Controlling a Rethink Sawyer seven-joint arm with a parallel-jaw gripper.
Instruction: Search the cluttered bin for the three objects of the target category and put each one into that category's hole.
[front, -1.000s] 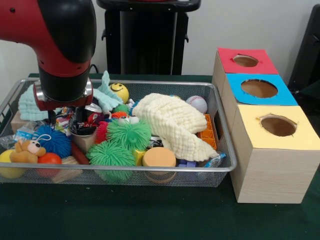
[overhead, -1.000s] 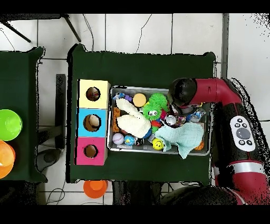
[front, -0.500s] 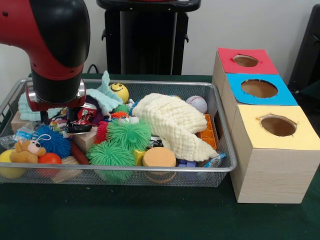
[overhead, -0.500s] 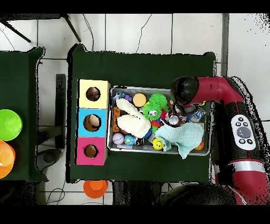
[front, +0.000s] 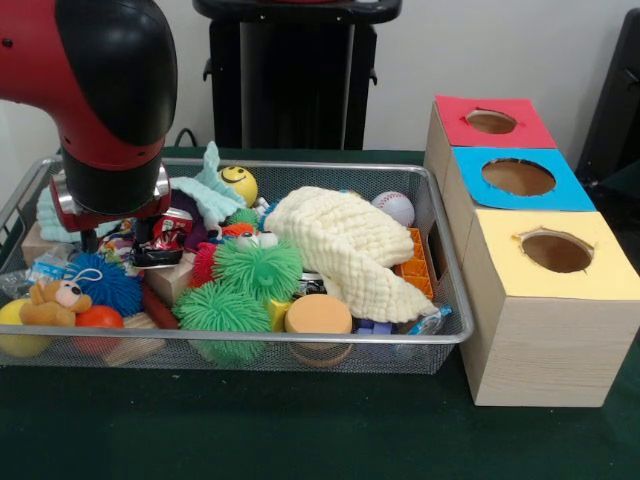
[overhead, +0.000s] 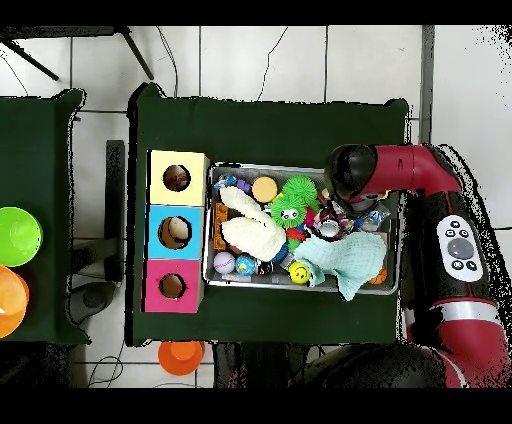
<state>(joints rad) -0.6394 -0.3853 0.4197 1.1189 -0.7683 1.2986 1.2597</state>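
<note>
Green table (front: 300, 440) lies bare around the crowded wire bin (front: 440, 335).

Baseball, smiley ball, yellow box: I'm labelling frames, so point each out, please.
Baseball (front: 395, 207): front view, its white middle.
Smiley ball (front: 238, 183): front view, its face.
Yellow box (front: 590, 282): front view, its yellow top.

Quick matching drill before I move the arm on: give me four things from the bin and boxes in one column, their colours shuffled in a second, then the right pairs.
1. baseball
2. smiley ball
3. middle box top
4. spiky ball

a. blue
b. green
c. white
d. yellow

Pairs: 1-c, 2-d, 3-a, 4-b
</note>
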